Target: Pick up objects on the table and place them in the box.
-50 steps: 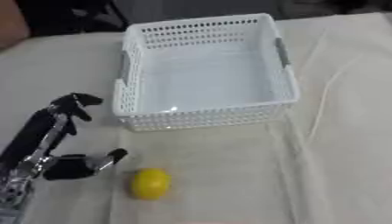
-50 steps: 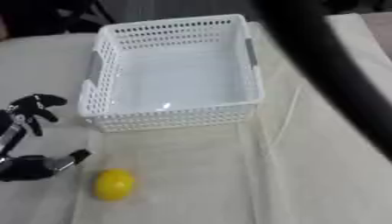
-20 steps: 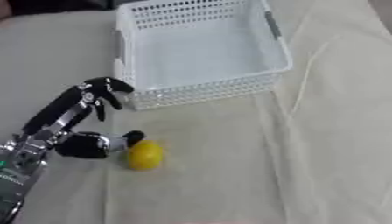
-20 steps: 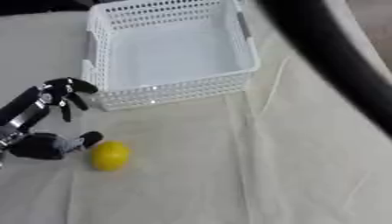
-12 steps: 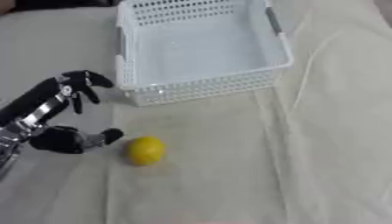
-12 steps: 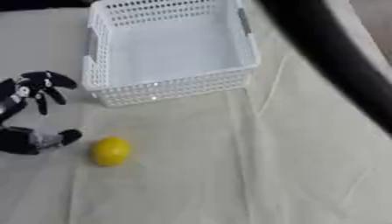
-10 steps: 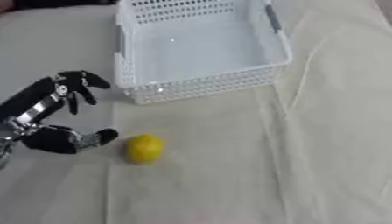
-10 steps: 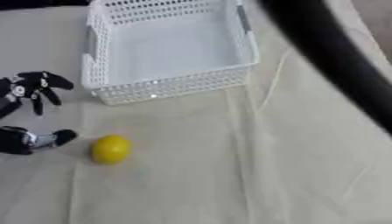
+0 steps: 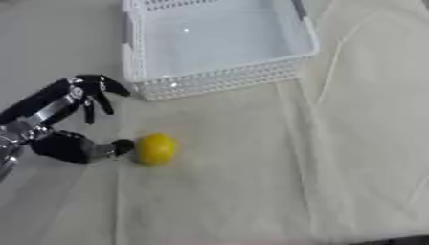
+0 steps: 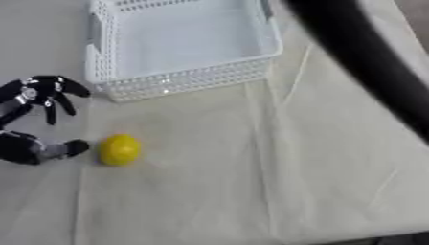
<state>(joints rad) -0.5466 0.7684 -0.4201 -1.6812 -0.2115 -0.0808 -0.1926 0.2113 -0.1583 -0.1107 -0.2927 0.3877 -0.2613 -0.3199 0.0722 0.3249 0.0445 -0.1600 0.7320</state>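
A yellow lemon-like ball (image 9: 156,149) lies on the cloth-covered table, in front of the white perforated basket (image 9: 218,79), which holds nothing that I can see. My left hand (image 9: 65,119) comes in from the left edge, open, its fingers spread above and to the left of the ball. The thumb tip (image 9: 122,147) touches or nearly touches the ball's left side. My right hand is not visible; only a dark blurred cable or strap crosses the upper right of the right eye view.
The beige cloth (image 9: 335,143) has long creases running down to the right of the basket. The table's near edge (image 10: 368,237) shows at the lower right.
The camera has tilted, shifting the whole picture. My left hand has moved closer to the yellow ball, and its thumb now reaches the ball's left side.
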